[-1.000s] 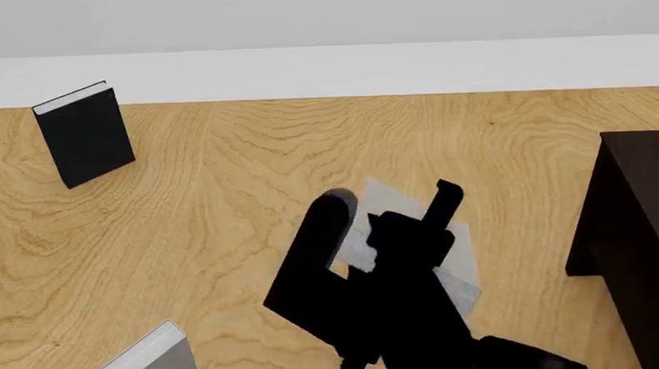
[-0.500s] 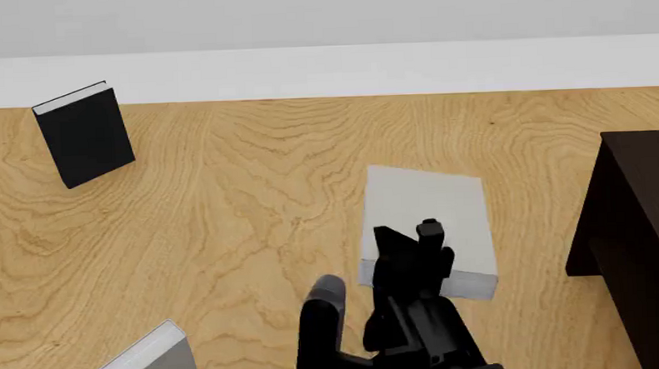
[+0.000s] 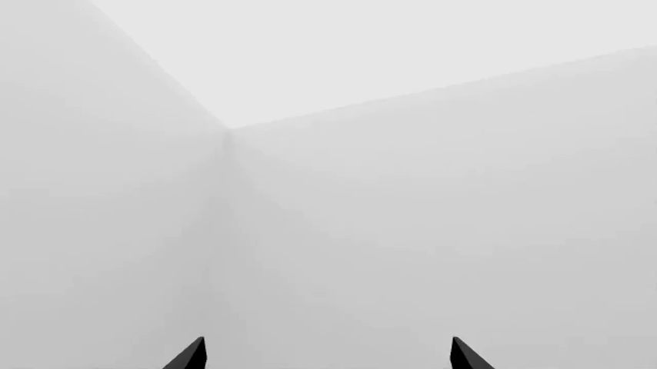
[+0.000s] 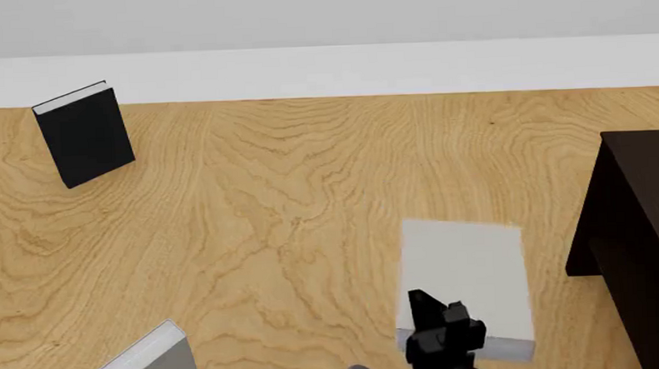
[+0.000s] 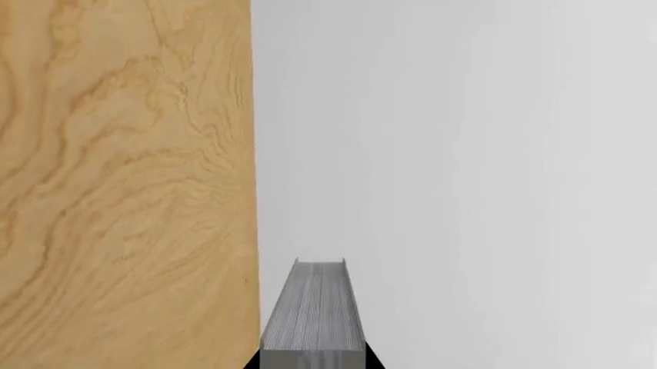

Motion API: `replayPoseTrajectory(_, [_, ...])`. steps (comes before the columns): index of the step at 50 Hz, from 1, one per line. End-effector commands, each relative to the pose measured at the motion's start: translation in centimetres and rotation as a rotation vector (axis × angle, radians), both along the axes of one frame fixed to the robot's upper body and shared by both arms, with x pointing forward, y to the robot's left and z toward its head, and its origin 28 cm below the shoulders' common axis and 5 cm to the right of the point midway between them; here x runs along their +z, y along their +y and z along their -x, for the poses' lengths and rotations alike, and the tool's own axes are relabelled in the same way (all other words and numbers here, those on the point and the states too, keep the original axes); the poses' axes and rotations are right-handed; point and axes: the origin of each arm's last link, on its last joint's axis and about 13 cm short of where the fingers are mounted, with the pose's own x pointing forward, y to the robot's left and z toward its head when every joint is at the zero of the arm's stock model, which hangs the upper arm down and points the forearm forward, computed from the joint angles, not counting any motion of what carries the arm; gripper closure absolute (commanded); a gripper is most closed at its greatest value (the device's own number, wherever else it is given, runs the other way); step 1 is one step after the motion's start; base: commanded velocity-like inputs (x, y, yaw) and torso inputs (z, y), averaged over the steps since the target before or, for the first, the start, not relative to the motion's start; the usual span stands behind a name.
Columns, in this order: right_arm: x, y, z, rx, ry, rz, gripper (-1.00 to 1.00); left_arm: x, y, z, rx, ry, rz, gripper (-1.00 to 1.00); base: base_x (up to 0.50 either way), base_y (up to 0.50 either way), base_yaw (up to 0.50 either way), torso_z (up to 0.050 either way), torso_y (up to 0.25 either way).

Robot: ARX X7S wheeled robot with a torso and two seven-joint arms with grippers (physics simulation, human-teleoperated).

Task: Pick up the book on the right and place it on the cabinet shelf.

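Right gripper (image 4: pixel 442 334) clamped on the book's (image 4: pixel 467 278) near edge (flat), left gripper (image 3: pixel 326 360) apart.

Wooden table (image 4: pixel 254 229): black book (image 4: pixel 84 134), grey book (image 4: pixel 148 366), whitish book (image 4: pixel 467 283), dark cabinet (image 4: pixel 641 246).

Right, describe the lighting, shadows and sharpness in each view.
Head view: even light, sharp; the black book casts only a faint shadow on the table. Left wrist view: featureless pale walls, only soft shading at the corner. Right wrist view: crisp wood grain, no glare.
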Motion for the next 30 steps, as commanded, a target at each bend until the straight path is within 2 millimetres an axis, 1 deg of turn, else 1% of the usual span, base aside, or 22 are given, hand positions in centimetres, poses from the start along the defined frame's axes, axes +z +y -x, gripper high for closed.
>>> replayPoseTrajectory(1, [0.2,-1.1,0.5,-0.046,-0.132,0.037,1.00,0.0,0.0,0.0,-0.001,-0.004,0.001,-1.00,0.00,0.00,0.00,0.000,0.000])
replayPoseTrajectory(13, [-0.1,-2.5,0.7,-0.118,-0.171,0.044,1.00,0.1,0.0,0.1,-0.011,-0.007,0.002,-1.00,0.00,0.00,0.00,0.000,0.002])
replayPoseTrajectory(30, [-1.4,-4.6,-0.2,-0.183,-0.184,0.087,1.00,0.0,-0.1,0.1,-0.011,-0.006,-0.002,-1.00,0.00,0.00,0.00,0.000,0.001])
